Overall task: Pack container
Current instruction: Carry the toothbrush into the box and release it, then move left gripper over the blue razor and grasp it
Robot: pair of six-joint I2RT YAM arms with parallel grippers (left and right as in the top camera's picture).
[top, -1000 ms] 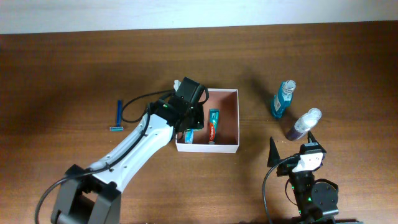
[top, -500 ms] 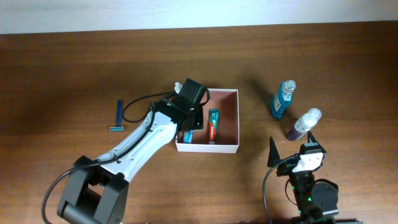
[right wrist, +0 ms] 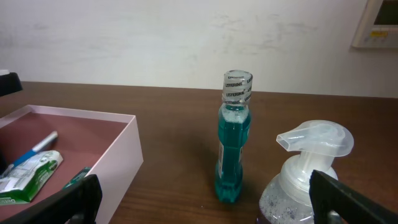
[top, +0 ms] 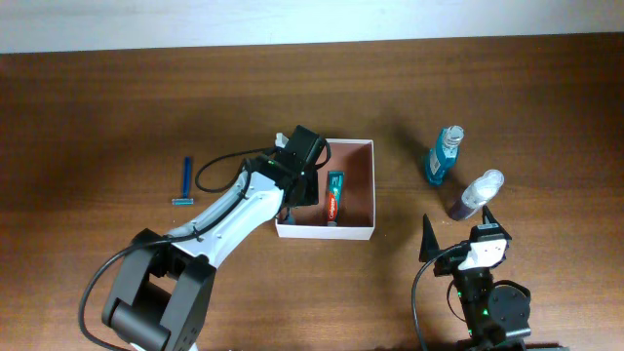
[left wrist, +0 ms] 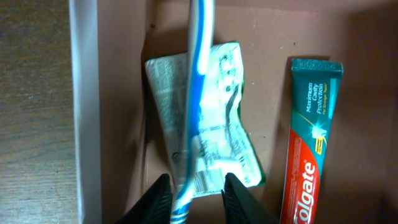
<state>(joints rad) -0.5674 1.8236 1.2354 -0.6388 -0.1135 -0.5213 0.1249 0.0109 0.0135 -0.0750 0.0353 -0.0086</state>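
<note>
Left wrist view shows the left hand (left wrist: 196,194) has opened, leaving the toothbrush (left wrist: 198,74) inside the box (left wrist: 84,124): another item packed.

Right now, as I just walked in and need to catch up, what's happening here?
The left gripper hangs over the container, jaws open around a blue toothbrush lying across a packet beside the toothpaste. The right gripper sits idle, open. Mouthwash, pump bottle and razor are outside.
</note>
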